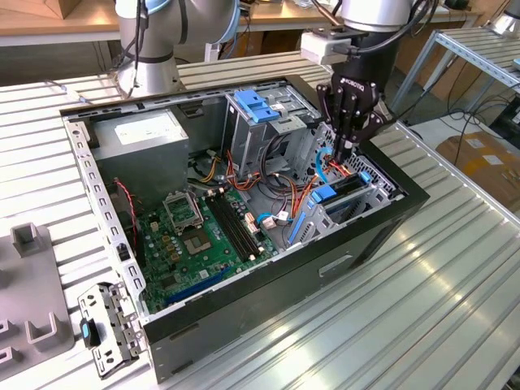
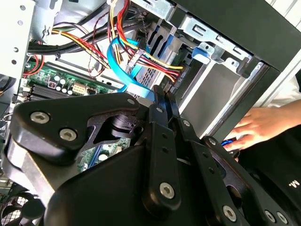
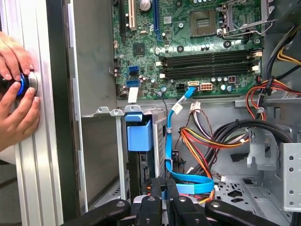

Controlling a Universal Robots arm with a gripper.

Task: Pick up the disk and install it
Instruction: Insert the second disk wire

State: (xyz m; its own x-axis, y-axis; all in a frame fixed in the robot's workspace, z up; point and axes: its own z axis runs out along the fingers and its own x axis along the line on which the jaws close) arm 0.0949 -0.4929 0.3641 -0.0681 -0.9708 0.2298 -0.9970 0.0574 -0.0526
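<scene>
Though seemingly done with seating the disk [image 1: 325, 193] in its drive cage [image 1: 315, 219], at seven o'clock from the gripper [image 1: 347, 151] in the exterior view, listed as pinched closed on something, most likely, tips beside the blue data cable [image 3: 170, 155]; hookup unconfirmed.

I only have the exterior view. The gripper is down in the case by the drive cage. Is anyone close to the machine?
Observer: Yes. In the first wrist view a person's hands rest around a blue-lit knob on the table rail beside the case.
Operator: What lies at the gripper?
Observer: In the first wrist view the gripper sits at a blue flat cable that loops beside the cage.
Operator: And the cage slot?
Observer: A blue plastic piece stands at its mouth.
</scene>
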